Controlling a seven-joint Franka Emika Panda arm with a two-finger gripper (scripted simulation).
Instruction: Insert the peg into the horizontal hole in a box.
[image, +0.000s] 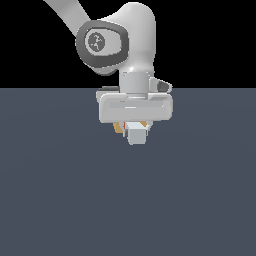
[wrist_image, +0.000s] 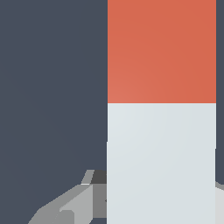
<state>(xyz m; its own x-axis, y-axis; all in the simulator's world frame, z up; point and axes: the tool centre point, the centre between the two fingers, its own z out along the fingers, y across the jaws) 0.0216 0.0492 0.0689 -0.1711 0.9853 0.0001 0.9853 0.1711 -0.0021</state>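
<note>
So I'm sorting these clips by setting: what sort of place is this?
A bare simulated test scene, not a real room: a flat, featureless slate-blue floor under a plain black background, with flatly shaded shapes. Only the Panda arm's gripper and its peg stand out.

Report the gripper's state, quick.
Gripper: closed on the peg, its pale end towards the exterior camera.

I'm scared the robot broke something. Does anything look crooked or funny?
Nothing looks broken or spilled. The gripper has the peg between its fingers, and in the wrist view the peg runs straight, white then orange. The box is mostly hidden behind the gripper, so I can't judge it.
</note>
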